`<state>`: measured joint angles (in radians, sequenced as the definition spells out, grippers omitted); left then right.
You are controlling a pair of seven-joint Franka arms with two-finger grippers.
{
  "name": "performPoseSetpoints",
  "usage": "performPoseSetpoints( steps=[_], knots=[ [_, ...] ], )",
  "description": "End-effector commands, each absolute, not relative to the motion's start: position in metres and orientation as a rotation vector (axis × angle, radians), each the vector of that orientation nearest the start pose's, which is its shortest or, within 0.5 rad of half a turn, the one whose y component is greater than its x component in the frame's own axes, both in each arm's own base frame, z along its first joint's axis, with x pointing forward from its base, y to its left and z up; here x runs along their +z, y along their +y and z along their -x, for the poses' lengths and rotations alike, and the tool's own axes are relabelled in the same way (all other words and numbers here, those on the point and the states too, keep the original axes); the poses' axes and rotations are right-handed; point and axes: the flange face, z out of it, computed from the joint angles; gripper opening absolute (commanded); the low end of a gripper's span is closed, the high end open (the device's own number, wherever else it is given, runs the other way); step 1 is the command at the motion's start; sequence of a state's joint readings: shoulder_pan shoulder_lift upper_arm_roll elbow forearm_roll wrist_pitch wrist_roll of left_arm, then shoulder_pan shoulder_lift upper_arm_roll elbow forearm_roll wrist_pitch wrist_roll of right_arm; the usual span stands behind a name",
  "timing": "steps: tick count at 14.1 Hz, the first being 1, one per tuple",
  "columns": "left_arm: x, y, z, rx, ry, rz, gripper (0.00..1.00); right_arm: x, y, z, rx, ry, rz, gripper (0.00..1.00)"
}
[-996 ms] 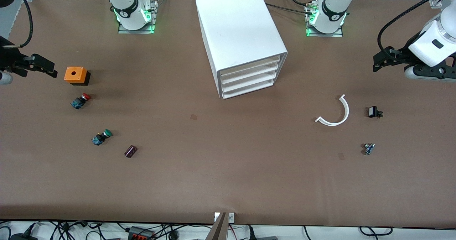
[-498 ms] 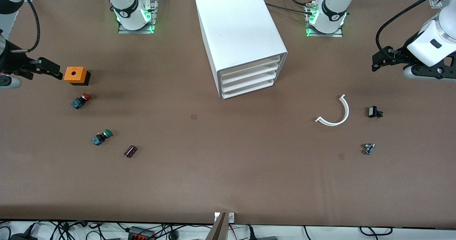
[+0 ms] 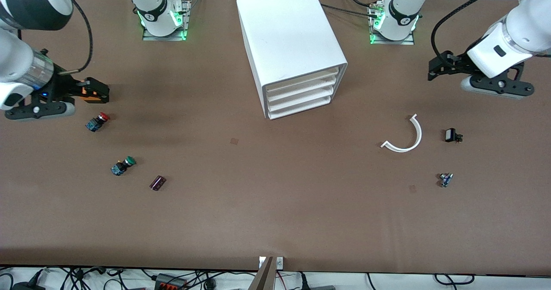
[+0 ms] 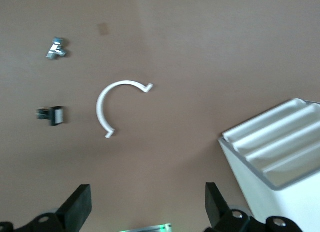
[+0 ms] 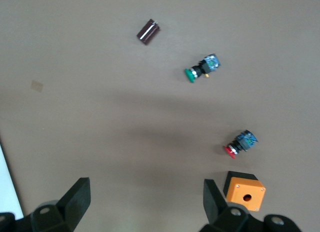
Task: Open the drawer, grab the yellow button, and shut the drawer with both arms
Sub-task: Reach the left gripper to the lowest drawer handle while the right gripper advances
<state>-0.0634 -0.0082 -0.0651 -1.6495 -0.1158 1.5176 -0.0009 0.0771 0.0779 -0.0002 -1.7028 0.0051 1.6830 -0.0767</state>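
Both tools, left [image 3: 434, 69] and right [image 3: 95, 91], hang open and empty; four cabinet [image 3: 292, 44] drawers shut.

— Where did you have the left arm [image 3: 512, 40]?
— You had it reaching in from its base toward its own end of the table, wrist turned so the left gripper [image 3: 435, 68] hung in the air over bare tabletop. Its fingers [image 4: 75, 208] stood wide apart, holding nothing.
— And the right arm [image 3: 21, 27]?
— You had it mirrored at the other end, its forearm angled down. The right gripper [image 3: 98, 91] hung high over an orange box, jaws spread wide and empty, fingers [image 5: 76, 196] well apart.
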Motion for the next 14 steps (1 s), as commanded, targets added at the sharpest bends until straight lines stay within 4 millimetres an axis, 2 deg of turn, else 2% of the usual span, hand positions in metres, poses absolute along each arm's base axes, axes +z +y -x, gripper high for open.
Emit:
performPoseSetpoints(
  steps=[1,2,4,6,8,10,12,14],
  knots=[
    [0.571,-0.108,-0.537,0.369,0.243,3.303,1.0,0.52,0.066,-0.579,0.149,-0.294,3.101,1.0],
    [0.561,-0.119,-0.539,0.435,0.263,3.349,1.0,0.514,0.081,-0.58,0.159,-0.334,3.1,1.0],
    [0.542,-0.135,-0.545,0.544,0.291,3.457,1.0,0.514,0.105,-0.58,0.119,-0.387,3.098,1.0],
    [0.517,-0.153,-0.555,0.676,0.333,3.586,1.0,0.501,0.114,-0.585,0.131,-0.401,3.097,1.0],
    [0.489,-0.171,-0.563,0.762,0.517,3.664,1.0,0.485,0.127,-0.589,0.155,-0.427,3.092,1.0],
    [0.437,-0.188,-0.575,0.88,0.783,3.776,1.0,0.482,0.143,-0.591,0.115,-0.462,3.088,1.0],
    [0.392,-0.204,-0.58,0.951,0.974,3.879,1.0,0.48,0.151,-0.59,0.111,-0.48,3.084,1.0],
    [0.356,-0.219,-0.583,0.967,1.138,3.95,1.0,0.477,0.16,-0.593,0.097,-0.497,3.082,1.0]
  ],
)
